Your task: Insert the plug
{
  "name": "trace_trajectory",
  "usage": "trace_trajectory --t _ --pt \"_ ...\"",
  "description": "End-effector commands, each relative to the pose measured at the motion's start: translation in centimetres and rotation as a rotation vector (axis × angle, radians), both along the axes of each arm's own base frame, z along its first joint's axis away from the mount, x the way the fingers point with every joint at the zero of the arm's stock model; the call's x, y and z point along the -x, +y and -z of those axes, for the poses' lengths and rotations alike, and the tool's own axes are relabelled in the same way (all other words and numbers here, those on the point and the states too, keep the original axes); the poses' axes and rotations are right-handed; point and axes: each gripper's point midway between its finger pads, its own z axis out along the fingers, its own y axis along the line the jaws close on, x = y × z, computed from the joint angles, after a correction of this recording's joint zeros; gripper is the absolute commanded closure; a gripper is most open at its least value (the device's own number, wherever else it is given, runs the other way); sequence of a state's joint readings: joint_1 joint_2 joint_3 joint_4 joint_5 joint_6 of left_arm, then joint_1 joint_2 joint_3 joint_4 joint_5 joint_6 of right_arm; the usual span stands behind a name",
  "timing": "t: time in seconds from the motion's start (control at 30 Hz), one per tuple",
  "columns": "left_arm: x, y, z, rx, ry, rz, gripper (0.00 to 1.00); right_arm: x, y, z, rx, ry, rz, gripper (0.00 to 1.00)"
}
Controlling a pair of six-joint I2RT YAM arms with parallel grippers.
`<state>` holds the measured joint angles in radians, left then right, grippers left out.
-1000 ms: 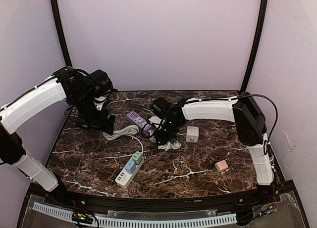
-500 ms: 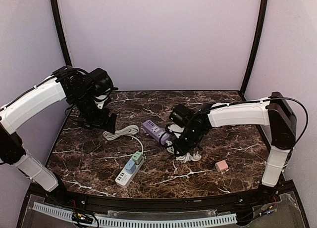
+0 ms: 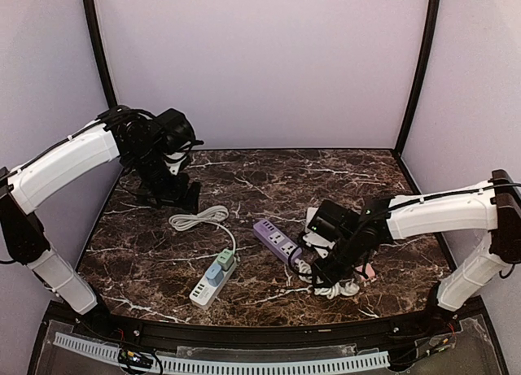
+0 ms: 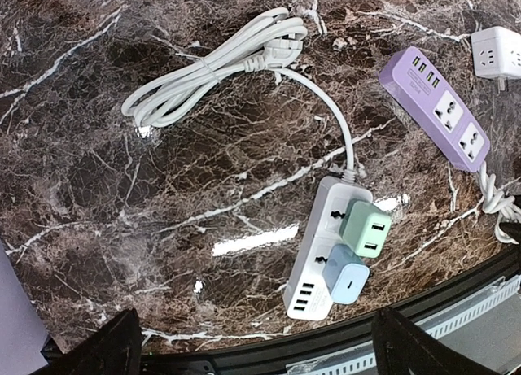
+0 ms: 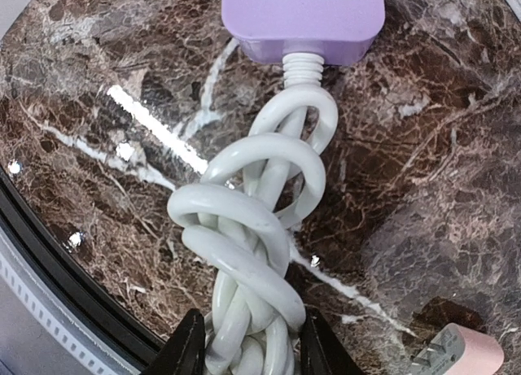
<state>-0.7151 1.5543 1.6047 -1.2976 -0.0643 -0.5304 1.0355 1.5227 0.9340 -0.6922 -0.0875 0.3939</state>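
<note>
A purple power strip (image 3: 277,240) (image 5: 303,15) (image 4: 446,115) lies mid-table, sockets up. Its white cord is tied in a bundle (image 5: 256,237) (image 3: 335,289), and my right gripper (image 5: 252,351) (image 3: 330,277) is shut on that bundle near the front edge. A small pink plug (image 5: 460,355) (image 3: 368,269) lies just right of the bundle, prongs showing. A white cube charger (image 4: 498,54) (image 3: 313,223) sits behind the right wrist. My left gripper (image 4: 264,359) (image 3: 175,198) hangs open at the back left, holding nothing.
A white power strip (image 3: 210,282) (image 4: 321,253) lies front left with a green charger (image 4: 365,228) and a blue charger (image 4: 346,279) plugged in. Its coiled cord (image 4: 212,70) (image 3: 199,219) lies behind it. The table's black front rim (image 3: 269,336) is close to the right gripper.
My right arm has swung right and toward the front, dragging the purple strip by its cord bundle. The left arm has shifted only slightly and stays open.
</note>
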Motion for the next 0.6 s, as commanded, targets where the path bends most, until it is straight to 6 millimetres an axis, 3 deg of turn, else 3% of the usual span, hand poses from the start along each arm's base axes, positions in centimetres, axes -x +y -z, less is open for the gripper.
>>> trace_trajectory --t 0.0,0.37,0.57 --pt "-0.5 -0.3 -0.7 0.020 -0.018 0.008 0.01 1.4 0.0 -0.9 -0.070 0.009 0.018 0.78" --pt "-0.6 -0.8 -0.1 0.041 -0.016 0.001 0.01 4.5 -2.3 -0.6 -0.086 0.066 0.090 0.76" --pt "-0.8 -1.1 0.5 0.055 -0.016 -0.008 0.01 5.5 -3.7 0.8 -0.066 0.103 0.129 0.74"
